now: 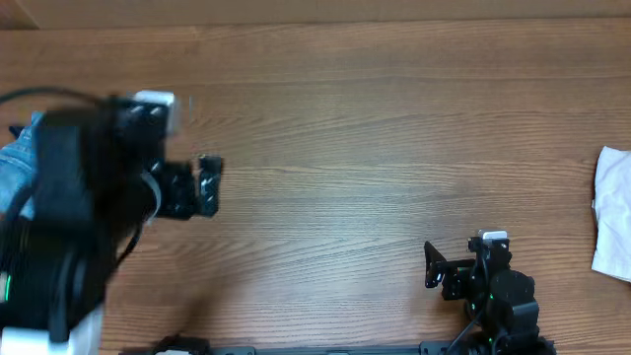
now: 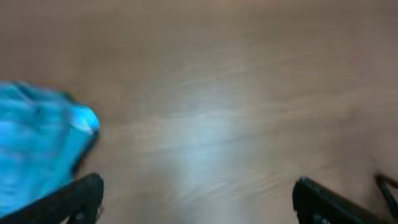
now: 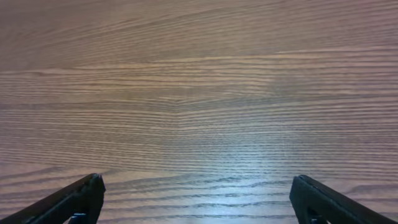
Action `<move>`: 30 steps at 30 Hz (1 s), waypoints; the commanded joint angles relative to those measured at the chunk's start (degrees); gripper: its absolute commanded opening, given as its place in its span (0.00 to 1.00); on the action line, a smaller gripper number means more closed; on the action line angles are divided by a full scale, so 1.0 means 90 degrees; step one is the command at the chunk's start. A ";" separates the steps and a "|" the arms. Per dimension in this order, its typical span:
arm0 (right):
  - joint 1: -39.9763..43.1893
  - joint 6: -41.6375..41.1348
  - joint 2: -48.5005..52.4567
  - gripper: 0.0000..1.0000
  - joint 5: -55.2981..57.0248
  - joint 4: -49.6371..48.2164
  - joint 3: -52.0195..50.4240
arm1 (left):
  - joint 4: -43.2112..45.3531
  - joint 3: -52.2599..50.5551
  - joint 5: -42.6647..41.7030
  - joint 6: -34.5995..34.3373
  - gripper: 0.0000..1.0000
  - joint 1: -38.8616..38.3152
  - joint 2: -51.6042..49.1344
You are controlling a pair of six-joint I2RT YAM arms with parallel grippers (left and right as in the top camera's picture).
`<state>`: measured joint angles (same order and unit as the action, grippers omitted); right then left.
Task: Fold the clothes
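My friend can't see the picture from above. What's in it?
Two black robot grippers, the left gripper and the right gripper, are open over a wooden table and hold nothing. A blue cloth peeks in at the left edge, partly hidden by the robot, and a white cloth lies at the right edge.

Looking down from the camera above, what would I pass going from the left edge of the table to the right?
Light-blue cloth → left tool, open → right tool, open → white cloth at the right edge.
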<state>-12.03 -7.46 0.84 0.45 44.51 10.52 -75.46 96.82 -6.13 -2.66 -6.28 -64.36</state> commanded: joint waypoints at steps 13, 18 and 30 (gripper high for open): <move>0.0024 0.0002 -0.0068 1.00 0.0039 -0.0034 -0.0068 | 0.4806 -0.8959 0.0010 0.0109 1.00 0.0784 0.6545; 0.0024 0.0002 -0.0068 1.00 0.0039 -0.0034 -0.0068 | 0.5255 -0.9887 0.0051 0.0032 1.00 0.0784 0.7130; 0.0024 0.0002 -0.0068 1.00 0.0039 -0.0034 -0.0068 | 0.5282 -0.9889 0.0063 0.0034 1.00 0.0780 0.7121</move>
<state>-12.03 -7.46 0.84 0.45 44.56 10.52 -28.18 8.38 -5.37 -1.56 0.49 -0.99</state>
